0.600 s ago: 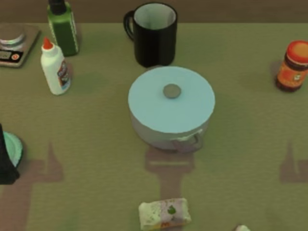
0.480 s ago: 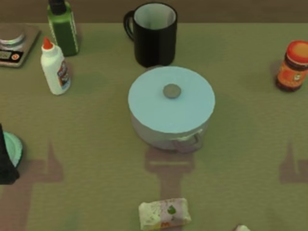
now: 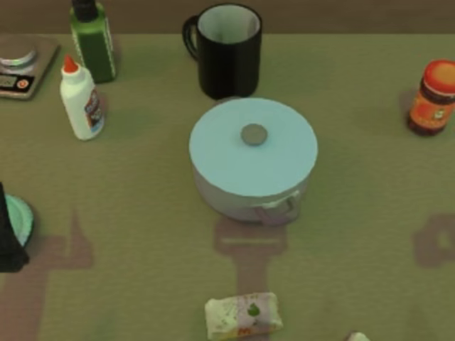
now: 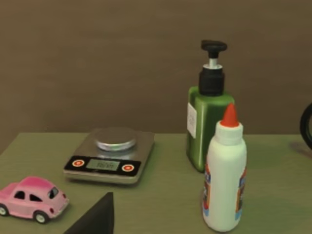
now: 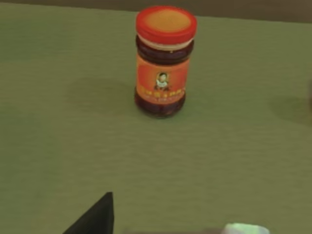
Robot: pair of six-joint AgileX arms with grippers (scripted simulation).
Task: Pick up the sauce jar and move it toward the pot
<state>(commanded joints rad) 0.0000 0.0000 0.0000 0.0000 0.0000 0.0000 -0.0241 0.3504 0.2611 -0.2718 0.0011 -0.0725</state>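
standing by: sauce jar (image 3: 431, 97) upright near the counter's right edge toward the far side, untouched, well apart from the pot (image 3: 252, 158) at the counter's middle.
pot: light-blue lid on, black mug (image 3: 226, 48) just behind it.
right arm: not in the top view, only its shadow on the counter near the right edge; its wrist camera faces the jar; whether its jaws are apart or together i cannot tell.
left arm: parked at the counter's left edge; state of its jaws, cannot tell.
step, as i judge it: approach to the jar not yet closed.
risk: a tall narrow jar may tip if a finger clips the red lid; carried too low, it may knock the pot's side handle.
view difference: right wrist view shows the jar's label more clearly; left wrist view alone shows a pink toy car (image 4: 32, 197) beside the kitchen scale (image 4: 110, 154).
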